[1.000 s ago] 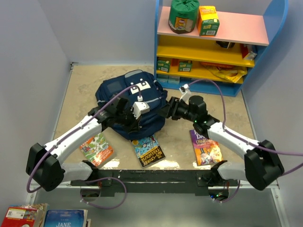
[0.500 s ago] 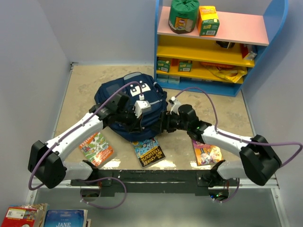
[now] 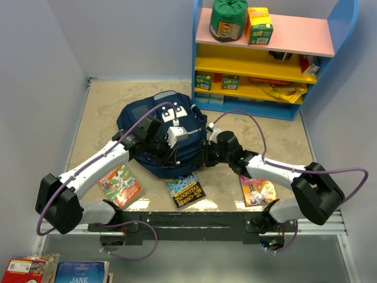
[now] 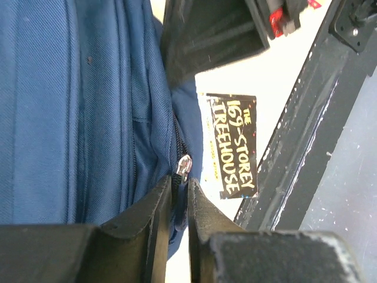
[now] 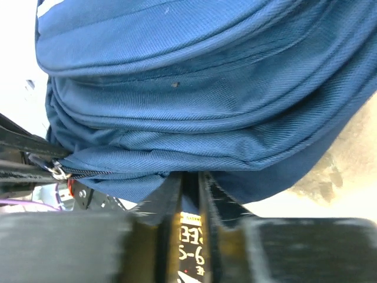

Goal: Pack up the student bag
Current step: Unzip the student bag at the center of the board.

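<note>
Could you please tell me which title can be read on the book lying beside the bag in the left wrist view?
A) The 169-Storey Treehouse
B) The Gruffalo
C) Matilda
A: the black cover of the book beside the bag reads "The 169-Storey Treehouse" in yellow letters.

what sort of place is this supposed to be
Probably a staged child's room or classroom corner: a bright blue, pink and yellow shelf, a navy backpack on the table, and children's books lying beside it.
</note>
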